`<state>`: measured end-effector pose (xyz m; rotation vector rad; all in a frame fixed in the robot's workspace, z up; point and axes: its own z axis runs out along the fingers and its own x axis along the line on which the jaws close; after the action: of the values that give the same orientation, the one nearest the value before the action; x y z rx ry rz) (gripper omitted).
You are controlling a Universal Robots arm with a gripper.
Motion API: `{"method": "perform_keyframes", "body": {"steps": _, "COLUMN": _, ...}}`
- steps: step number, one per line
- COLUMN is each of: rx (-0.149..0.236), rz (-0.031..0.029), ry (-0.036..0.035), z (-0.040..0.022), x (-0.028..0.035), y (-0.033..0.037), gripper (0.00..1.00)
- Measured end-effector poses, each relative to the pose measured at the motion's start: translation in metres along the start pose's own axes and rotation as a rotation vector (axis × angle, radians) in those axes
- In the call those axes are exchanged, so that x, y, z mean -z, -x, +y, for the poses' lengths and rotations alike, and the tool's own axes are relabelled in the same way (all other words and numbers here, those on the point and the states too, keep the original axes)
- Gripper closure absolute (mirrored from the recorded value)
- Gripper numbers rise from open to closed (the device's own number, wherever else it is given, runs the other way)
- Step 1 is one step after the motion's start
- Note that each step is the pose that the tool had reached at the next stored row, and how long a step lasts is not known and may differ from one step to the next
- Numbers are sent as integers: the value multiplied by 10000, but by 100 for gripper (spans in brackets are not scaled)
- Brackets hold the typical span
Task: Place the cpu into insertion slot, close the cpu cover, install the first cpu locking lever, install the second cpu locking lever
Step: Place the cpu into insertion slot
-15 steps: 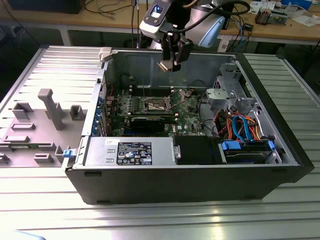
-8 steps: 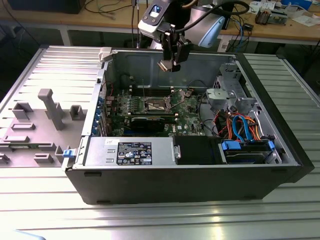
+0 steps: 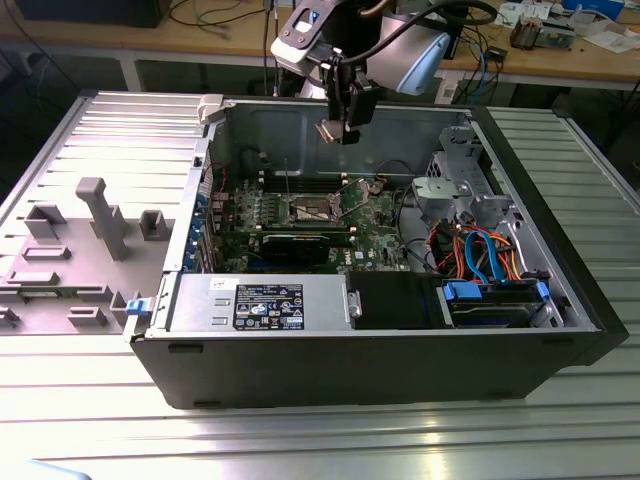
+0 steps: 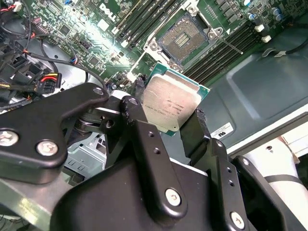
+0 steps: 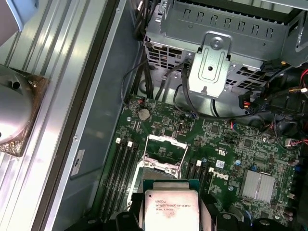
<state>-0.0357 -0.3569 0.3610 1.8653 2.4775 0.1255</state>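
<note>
On the ribbed counter [image 3: 300, 440] lies an open computer case [image 3: 380, 360]. Inside it, in the exterior view, the insertion slot [image 3: 312, 209] sits bare on the motherboard [image 3: 380, 225], with the cpu cover [image 3: 356, 191] tilted up at its two o'clock. Higher, at the slot's twelve o'clock and well apart from it, hangs the pincer [image 3: 334, 130]. In the second wrist view its black fingers [image 4: 139, 118] press opposite edges of the cpu [image 4: 171, 102], held clear above the slot.

The ribbed metal table [image 3: 300, 445] bears a computer case [image 3: 380, 365] and perhaps its panel [image 3: 110, 150].
</note>
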Motion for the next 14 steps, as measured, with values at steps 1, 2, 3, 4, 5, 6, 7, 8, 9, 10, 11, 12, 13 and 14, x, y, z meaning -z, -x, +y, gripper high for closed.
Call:
{"method": "perform_keyframes", "body": {"steps": 1, "rx": 0, "rz": 0, "ry": 0, "z": 0, "x": 0, "y": 0, "gripper": 45}}
{"method": "perform_keyframes", "body": {"steps": 2, "rx": -1, "rz": 0, "ry": 0, "z": 0, "x": 0, "y": 0, "gripper": 45}}
{"method": "perform_keyframes", "body": {"steps": 3, "rx": -1, "rz": 0, "ry": 0, "z": 0, "x": 0, "y": 0, "gripper": 45}}
{"method": "perform_keyframes", "body": {"steps": 4, "rx": -1, "rz": 0, "ry": 0, "z": 0, "x": 0, "y": 0, "gripper": 45}}
{"method": "perform_keyframes", "body": {"steps": 5, "rx": -1, "rz": 0, "ry": 0, "z": 0, "x": 0, "y": 0, "gripper": 45}}
{"method": "perform_keyframes", "body": {"steps": 6, "rx": -1, "rz": 0, "ry": 0, "z": 0, "x": 0, "y": 0, "gripper": 45}}
{"method": "perform_keyframes", "body": {"steps": 7, "rx": -1, "rz": 0, "ry": 0, "z": 0, "x": 0, "y": 0, "gripper": 45}}
{"method": "perform_keyframes", "body": {"steps": 8, "rx": -1, "rz": 0, "ry": 0, "z": 0, "x": 0, "y": 0, "gripper": 45}}
{"method": "perform_keyframes", "body": {"steps": 9, "rx": -1, "rz": 0, "ry": 0, "z": 0, "x": 0, "y": 0, "gripper": 45}}
{"method": "perform_keyframes", "body": {"steps": 10, "rx": -1, "rz": 0, "ry": 0, "z": 0, "x": 0, "y": 0, "gripper": 45}}
{"method": "perform_keyframes", "body": {"steps": 11, "rx": -1, "rz": 0, "ry": 0, "z": 0, "x": 0, "y": 0, "gripper": 45}}
{"method": "perform_keyframes", "body": {"steps": 12, "rx": -2, "rz": 0, "ry": 0, "z": 0, "x": 0, "y": 0, "gripper": 45}}
{"method": "perform_keyframes", "body": {"steps": 13, "rx": -3, "rz": 0, "ry": 0, "z": 0, "x": 0, "y": 0, "gripper": 45}}
{"method": "perform_keyframes", "body": {"steps": 14, "rx": -37, "rz": -3, "ry": 1, "z": 0, "x": 0, "y": 0, "gripper": 45}}
